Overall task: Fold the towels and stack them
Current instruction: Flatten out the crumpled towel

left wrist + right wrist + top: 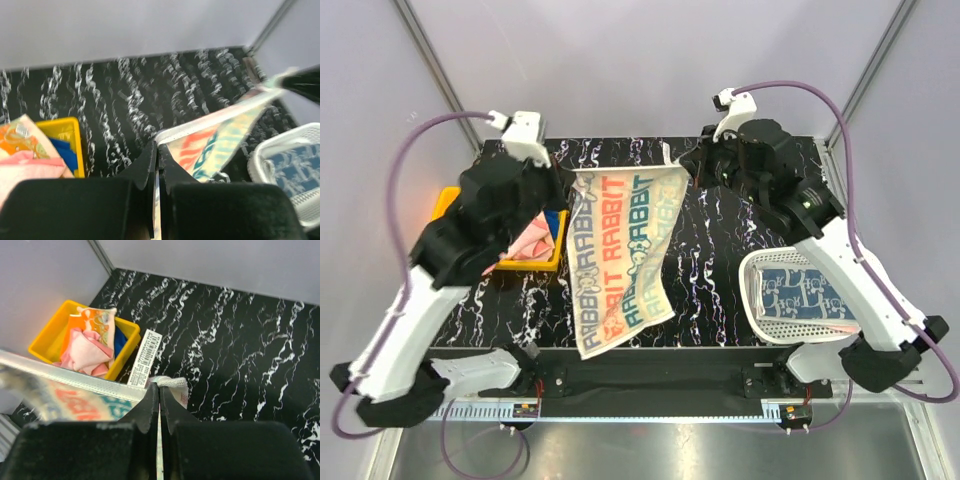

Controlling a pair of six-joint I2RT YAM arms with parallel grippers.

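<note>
Top external, soft rectangular printed towel [620,262], glossy black marbled table [720,295]

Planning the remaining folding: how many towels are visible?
5. A rabbit-print towel hangs between the left gripper and right gripper; a pink towel, an orange-print towel and a blue towel lie in the yellow tray; a blue-patterned towel, in the white basket. Others may be hidden.

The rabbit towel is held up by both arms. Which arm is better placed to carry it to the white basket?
Right, probably. The right fingers pinch a corner of the rabbit towel, and the white basket sits on that side. The left fingers hold the other corner, nearer the yellow tray.
</note>
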